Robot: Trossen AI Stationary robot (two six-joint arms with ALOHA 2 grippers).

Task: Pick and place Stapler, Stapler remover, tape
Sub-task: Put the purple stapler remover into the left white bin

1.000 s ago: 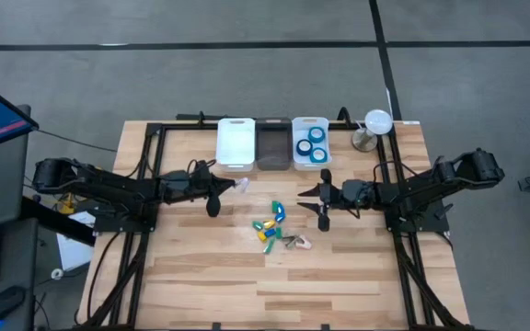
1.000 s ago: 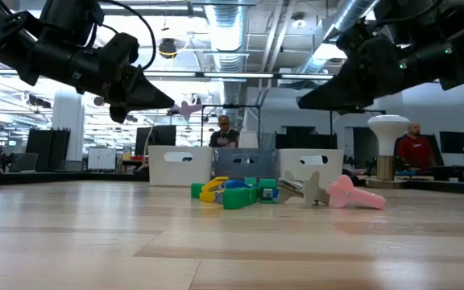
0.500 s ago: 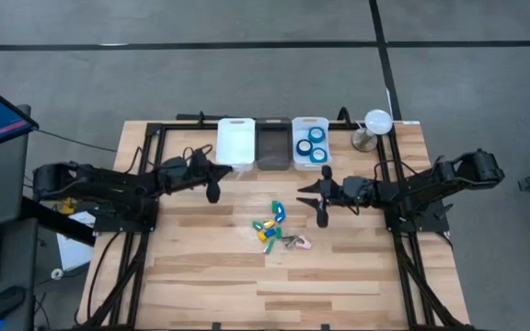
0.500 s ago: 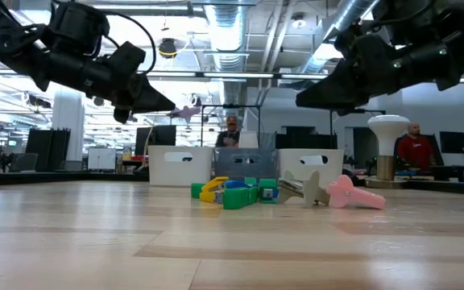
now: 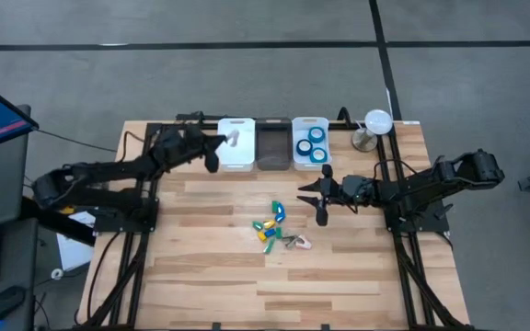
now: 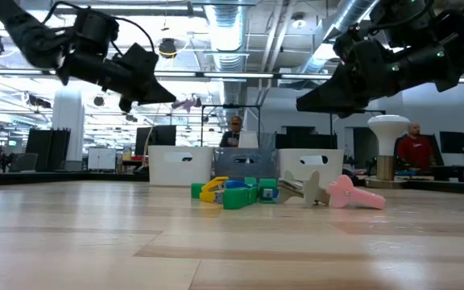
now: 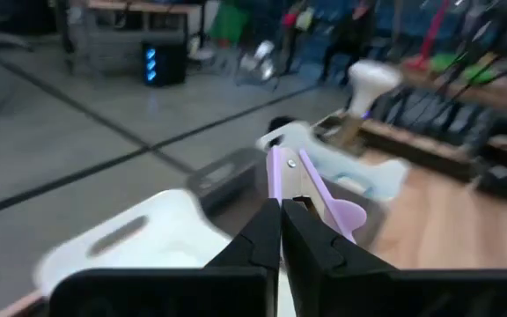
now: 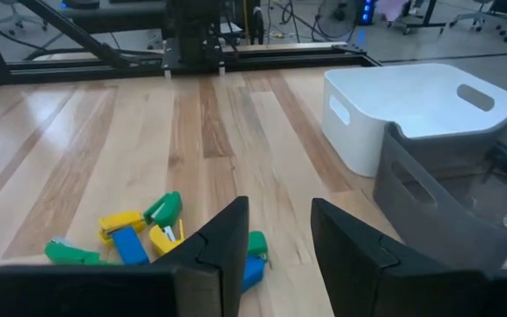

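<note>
With a pink stapler remover [image 7: 299,180] clamped in the left end effector [image 5: 221,140] above the white bin [image 5: 238,154], and the right end effector [image 5: 313,197] held apart over the tabletop [image 5: 210,248], a tilted release could drop it outside.

The table [image 5: 339,276] is pale wood in planks, smooth with a soft sheen that mirrors the lights in the low view. The white bin [image 5: 236,147] looks like smooth matt plastic, the grey bin [image 5: 272,152] like duller, darker plastic. The tape [image 5: 316,135] rolls are glossy blue with pale cores. The small staplers [image 6: 225,193] are bright, shiny plastic in green, yellow and blue. The stapler remover [image 7: 302,180] is smooth lilac plastic with a metal rivet. Both arms are matt black.
</note>
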